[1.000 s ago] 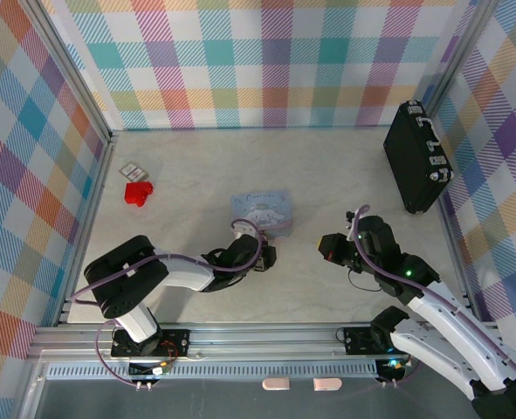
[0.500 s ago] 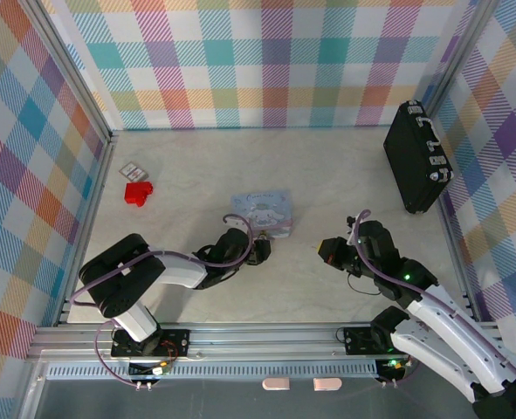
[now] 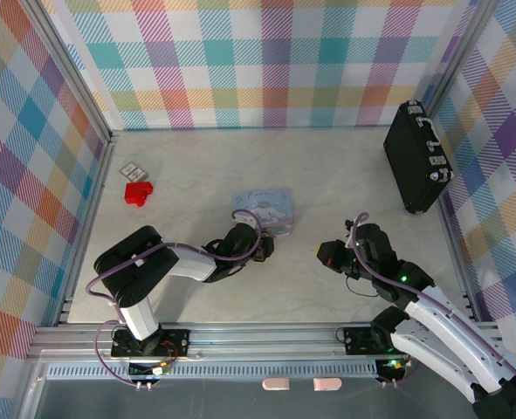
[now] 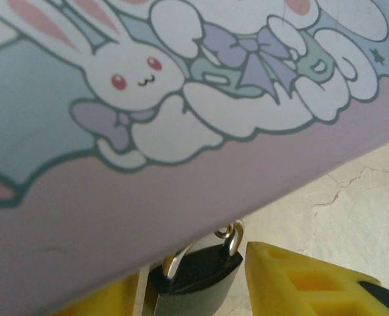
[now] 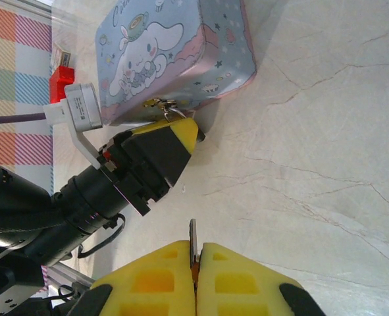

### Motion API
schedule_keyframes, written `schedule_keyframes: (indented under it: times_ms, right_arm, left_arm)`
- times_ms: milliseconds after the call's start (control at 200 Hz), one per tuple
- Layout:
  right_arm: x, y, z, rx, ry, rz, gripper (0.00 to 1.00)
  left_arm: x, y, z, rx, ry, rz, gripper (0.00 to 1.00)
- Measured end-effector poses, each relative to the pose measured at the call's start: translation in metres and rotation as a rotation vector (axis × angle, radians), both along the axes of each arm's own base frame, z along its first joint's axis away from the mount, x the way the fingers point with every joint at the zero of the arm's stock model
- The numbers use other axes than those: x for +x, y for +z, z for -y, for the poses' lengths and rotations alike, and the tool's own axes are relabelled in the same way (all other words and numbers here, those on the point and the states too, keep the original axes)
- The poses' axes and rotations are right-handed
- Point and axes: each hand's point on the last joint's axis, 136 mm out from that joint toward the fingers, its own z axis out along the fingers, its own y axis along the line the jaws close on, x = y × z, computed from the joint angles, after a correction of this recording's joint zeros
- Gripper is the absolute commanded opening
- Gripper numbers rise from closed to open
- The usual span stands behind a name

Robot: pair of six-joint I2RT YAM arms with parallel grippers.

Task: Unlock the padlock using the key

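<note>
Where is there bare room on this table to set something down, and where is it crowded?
Free: between the tin and the black case; also along the back wall. Crowded: the tin's near edge, where the left fingers flank the padlock.

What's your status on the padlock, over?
Left gripper: jaws straddling padlock, grip unconfirmed. Right gripper: jaws shut on key, short of the lock. Tin crowds padlock.

I see a pale blue bunny-print tin [image 3: 264, 208] mid-table | red block [image 3: 138, 192] near the left wall, small flat packet [image 3: 132, 169] just behind it | black case [image 3: 417, 157] by the right wall | pale marbled table [image 3: 327, 175] under everything
</note>
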Motion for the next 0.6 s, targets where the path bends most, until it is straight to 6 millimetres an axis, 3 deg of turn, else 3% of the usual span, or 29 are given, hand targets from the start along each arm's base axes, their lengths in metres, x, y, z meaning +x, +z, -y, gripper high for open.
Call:
schedule_keyframes:
  times_ms: [600]
  right_arm:
    - [-0.003,-0.030,-0.004,0.005,-0.002,-0.079,0.00]
  left_arm:
    - [-0.001,0.002,0.006,-0.016,-0.006,-0.033,0.18]
